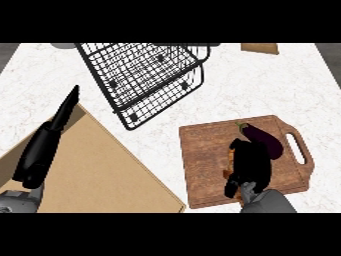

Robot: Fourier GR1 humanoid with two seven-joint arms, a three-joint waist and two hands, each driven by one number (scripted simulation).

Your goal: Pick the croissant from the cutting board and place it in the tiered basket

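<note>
Two hands, one working over the cutting board [202,165].

Tiered basket [147,75] waits beyond, well apart from the board; left hand [44,145] rests, fingers straight, over a tan panel [99,170]; right hand [250,162] covers the croissant [230,172] beside an eggplant [265,140], seemingly grasping, though its fingers' curl is hidden.

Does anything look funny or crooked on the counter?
Yes. The black wire tiered basket sits skewed, at an angle to the counter's edges. An eggplant lies on the cutting board beside the right hand, which hides most of the croissant, so only its edges show.
</note>
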